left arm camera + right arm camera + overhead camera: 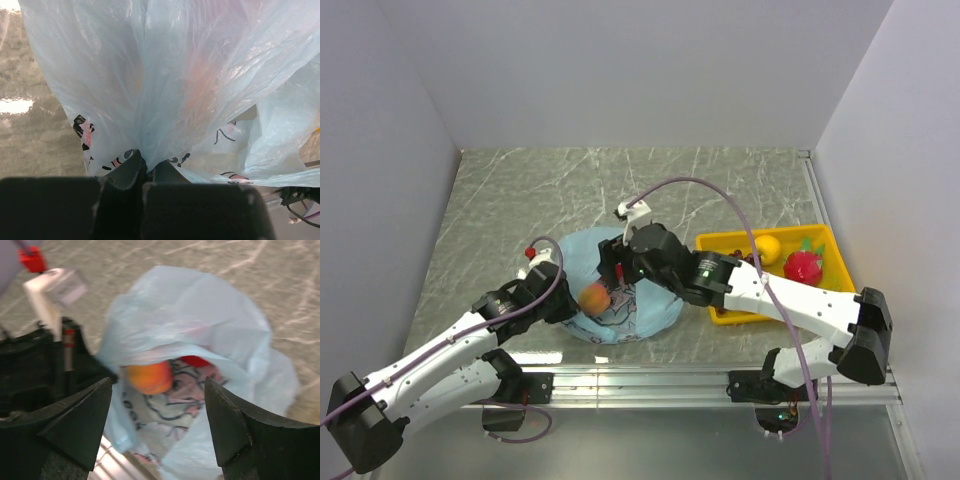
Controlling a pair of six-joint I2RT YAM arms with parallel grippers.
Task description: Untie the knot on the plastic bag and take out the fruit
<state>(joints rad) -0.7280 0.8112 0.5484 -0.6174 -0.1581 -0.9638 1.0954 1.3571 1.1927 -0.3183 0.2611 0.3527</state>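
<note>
Left claw (142,172): you have its fingers pinched together on a fold of the thin, crinkly light-blue plastic bag (620,290), holding the near left side up.
Bag: it lies on the grey marbled surface (520,200) just beyond the arm bases, between the two arms; its mouth looks open toward the right wrist camera, and you can see no tied knot in any view, so judge the untying done.
Fruit in bag: a round pink-orange peach (149,377) sits at the opening, touching the printed inner side, with something red (195,361) just behind it, partly hidden.
Right claw (157,425): its jaws stand wide apart and empty, hovering over the bag's mouth with the peach between them in that view.
Step in hand: taking out the fruit, peach first.
Next move: lower the right claw into the opening, close on the peach alone without catching film, while your left claw keeps the mouth held.
Far right: a yellow rectangular tray (720,243) holds a yellow fruit (768,247) and a red fruit with green leaves (803,264).
</note>
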